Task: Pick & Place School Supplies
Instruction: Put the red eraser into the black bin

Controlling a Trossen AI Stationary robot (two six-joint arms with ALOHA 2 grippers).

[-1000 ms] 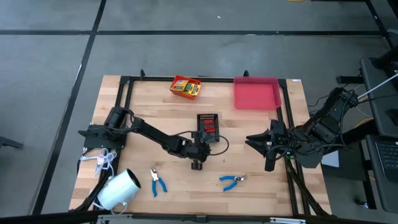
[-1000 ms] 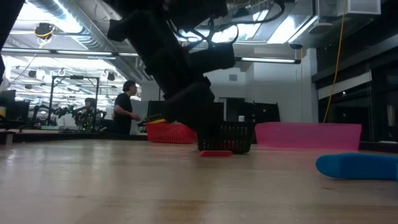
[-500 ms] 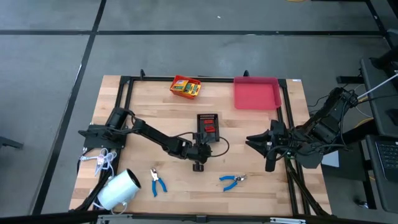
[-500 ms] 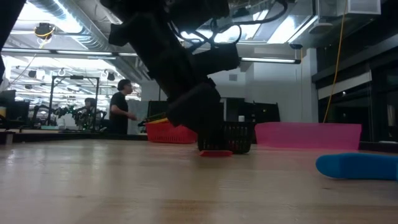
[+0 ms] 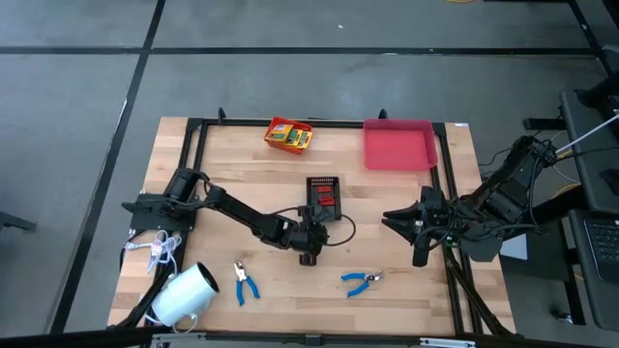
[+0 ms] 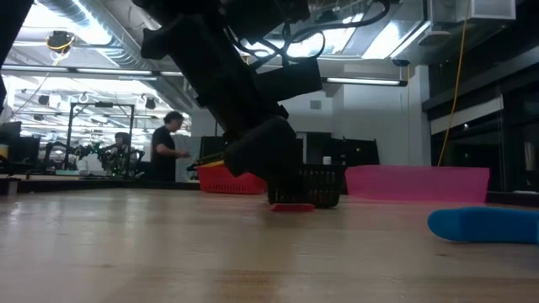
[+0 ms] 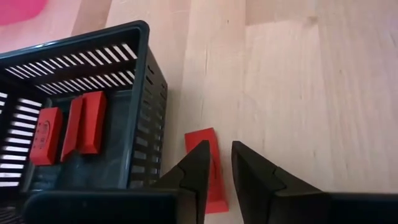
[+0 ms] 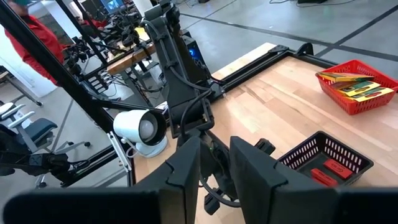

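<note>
My left gripper (image 5: 308,255) is at mid table, just on the near side of a black slatted basket (image 5: 324,196). In the left wrist view it (image 7: 221,152) points down, open by a narrow gap, over a flat red piece (image 7: 201,139) that lies on the wood against the basket's wall (image 7: 146,93). More red pieces (image 7: 87,121) lie inside the basket. The yellow-and-green boxes (image 5: 288,136) sit in a red basket by the far edge. Two blue-handled pliers (image 5: 245,282) (image 5: 361,281) lie near the near edge. My right gripper (image 5: 418,249) waits at the right, open. My left gripper comes from above with one fingertip (image 7: 199,163) over the red piece's far half, and the other fingertip beside it over bare wood. The piece lies flat on the table. I cannot tell whether the fingers touch it.
A pink tray (image 5: 397,145) stands at the far right. A big white lamp (image 5: 184,295) and a white cord bundle (image 5: 160,249) are at the near left corner. A black frame (image 5: 193,164) rims the table. Bare wood lies between the two pliers. People stand in the room behind (image 6: 168,147).
My left arm has swayed slightly to one side and back while staying low over the red piece. The piece and the basket have kept their places.
</note>
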